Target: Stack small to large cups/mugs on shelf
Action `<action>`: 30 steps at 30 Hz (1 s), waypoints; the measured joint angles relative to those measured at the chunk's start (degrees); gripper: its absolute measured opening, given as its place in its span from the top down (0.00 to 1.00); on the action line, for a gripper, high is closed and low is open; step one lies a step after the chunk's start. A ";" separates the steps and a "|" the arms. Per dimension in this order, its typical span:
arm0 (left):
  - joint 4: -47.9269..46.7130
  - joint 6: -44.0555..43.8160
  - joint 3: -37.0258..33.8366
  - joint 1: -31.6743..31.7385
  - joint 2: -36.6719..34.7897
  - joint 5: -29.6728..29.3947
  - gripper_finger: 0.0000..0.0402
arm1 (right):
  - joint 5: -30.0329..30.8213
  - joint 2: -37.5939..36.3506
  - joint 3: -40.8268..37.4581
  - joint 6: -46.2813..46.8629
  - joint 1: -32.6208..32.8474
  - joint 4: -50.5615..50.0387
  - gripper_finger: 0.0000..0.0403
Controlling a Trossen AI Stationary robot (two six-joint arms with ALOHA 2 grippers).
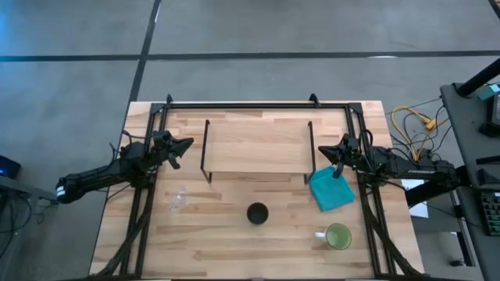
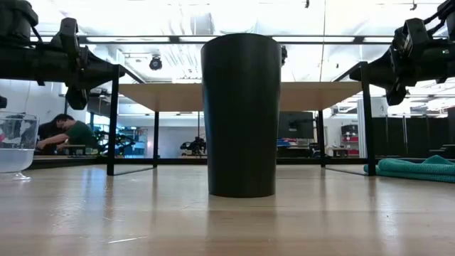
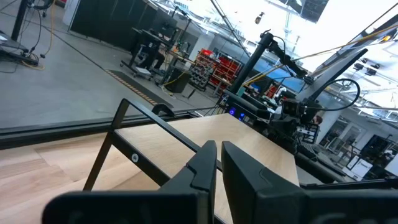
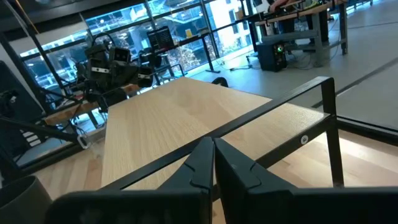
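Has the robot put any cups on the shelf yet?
Not yet. The shelf top is bare. The glass cup, black cup and green mug all sit on the table. The left gripper and right gripper hold nothing, so all stacking remains.

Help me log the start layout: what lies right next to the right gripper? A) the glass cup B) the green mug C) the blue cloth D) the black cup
C: in the high view the blue cloth lies just beside the right gripper, while the black cup, green mug and glass cup sit farther off.
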 joint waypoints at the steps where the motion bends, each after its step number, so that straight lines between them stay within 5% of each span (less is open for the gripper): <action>1: -0.01 0.01 0.00 0.01 0.01 -0.01 0.97 | 0.00 0.00 0.01 0.00 0.00 0.02 0.98; 13: 0.00 0.01 0.00 0.01 0.00 -0.02 0.97 | 0.01 0.00 0.01 -0.16 0.00 0.02 0.98; 23: 0.02 0.01 0.00 0.00 0.00 -0.01 0.97 | 1.62 0.31 -0.01 -38.45 -0.13 0.27 0.98; 27: 0.02 -0.01 0.00 0.02 -0.01 -0.02 0.97 | 1.62 0.33 -0.01 -41.93 -0.13 0.28 0.98; 30: 0.02 0.00 0.00 0.00 0.00 0.00 0.97 | 1.62 0.33 -0.03 -35.55 -0.13 0.32 0.98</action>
